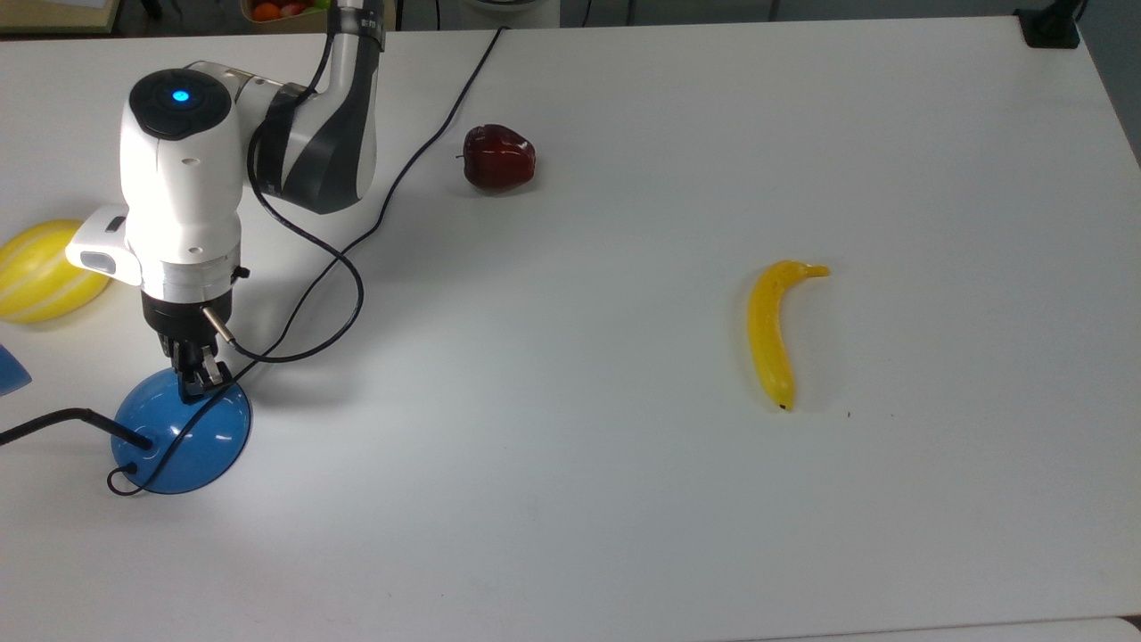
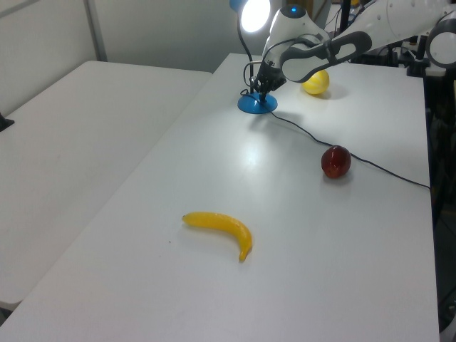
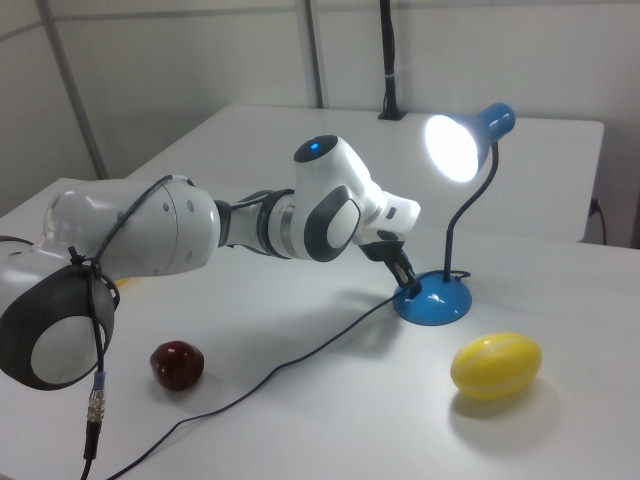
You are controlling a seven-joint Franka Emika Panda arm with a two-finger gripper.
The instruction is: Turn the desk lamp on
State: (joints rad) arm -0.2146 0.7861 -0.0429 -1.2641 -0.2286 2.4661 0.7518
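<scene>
Fruit surrounds our desk lamp (image 3: 440, 297): melon (image 3: 496, 365) just beside its base, apple (image 1: 498, 158) and banana (image 1: 772, 328) farther along the table (image 1: 624, 499). Our arm reaches steeply down, fingers (image 1: 198, 382) closed together, pressing the base's edge; the shade glows.

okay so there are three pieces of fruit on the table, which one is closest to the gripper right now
The yellow striped melon, just beyond the arm at the top view's left edge. The gripper rests on the desk lamp base; the red apple and banana lie farther off.
</scene>
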